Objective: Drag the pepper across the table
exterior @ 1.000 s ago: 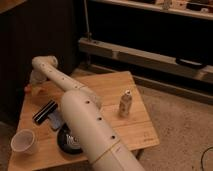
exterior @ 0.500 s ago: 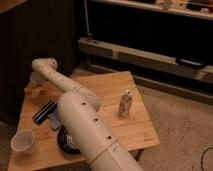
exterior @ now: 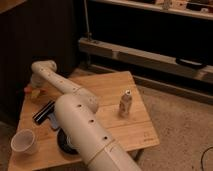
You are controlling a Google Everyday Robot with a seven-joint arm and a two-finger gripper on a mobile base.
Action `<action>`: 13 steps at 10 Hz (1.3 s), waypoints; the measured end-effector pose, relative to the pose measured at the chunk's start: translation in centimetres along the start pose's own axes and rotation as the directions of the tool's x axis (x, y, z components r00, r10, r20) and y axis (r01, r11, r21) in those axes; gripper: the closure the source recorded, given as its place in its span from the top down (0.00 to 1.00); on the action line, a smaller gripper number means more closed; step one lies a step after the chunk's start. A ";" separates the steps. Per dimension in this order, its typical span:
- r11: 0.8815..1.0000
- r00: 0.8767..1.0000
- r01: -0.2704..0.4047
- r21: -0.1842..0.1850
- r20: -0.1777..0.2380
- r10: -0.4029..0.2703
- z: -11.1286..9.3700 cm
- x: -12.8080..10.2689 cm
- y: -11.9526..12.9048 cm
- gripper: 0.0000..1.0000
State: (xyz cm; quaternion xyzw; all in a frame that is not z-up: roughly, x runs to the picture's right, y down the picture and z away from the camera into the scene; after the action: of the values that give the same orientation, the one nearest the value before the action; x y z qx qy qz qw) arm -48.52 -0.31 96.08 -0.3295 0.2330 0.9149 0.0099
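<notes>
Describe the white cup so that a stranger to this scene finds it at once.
Start from the wooden table. The gripper is at its far left edge; the white cup stands at the near left corner. Unlike the black bowl beside it, it is white, upright and open-topped.

I see a white paper cup near a round black bowl, a black rectangular box, and, well apart, a small upright silvery can.

Dim, warm indoor light falls from above onto the light wooden plank surface, brightest toward 12 o'clock. The white tubular robot arm shows a mild sheen. The gripper, at 9 o'clock, sits against near-black background shadow.
</notes>
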 end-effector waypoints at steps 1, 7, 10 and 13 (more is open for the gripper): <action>1.000 1.000 -0.025 -0.016 0.008 0.025 0.1 -0.1 0.0 0.62; 0.996 0.997 -0.077 -0.035 0.014 0.078 0.3 -0.6 0.4 0.62; 0.993 0.994 -0.111 -0.037 0.014 0.112 0.1 -1.3 1.1 0.62; 0.992 0.992 -0.128 -0.019 0.020 0.128 0.5 -2.0 1.2 0.40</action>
State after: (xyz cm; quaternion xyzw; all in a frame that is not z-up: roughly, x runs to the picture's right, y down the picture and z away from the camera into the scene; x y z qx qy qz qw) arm -47.45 -0.84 98.19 -0.3045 0.2455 0.9190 -0.0493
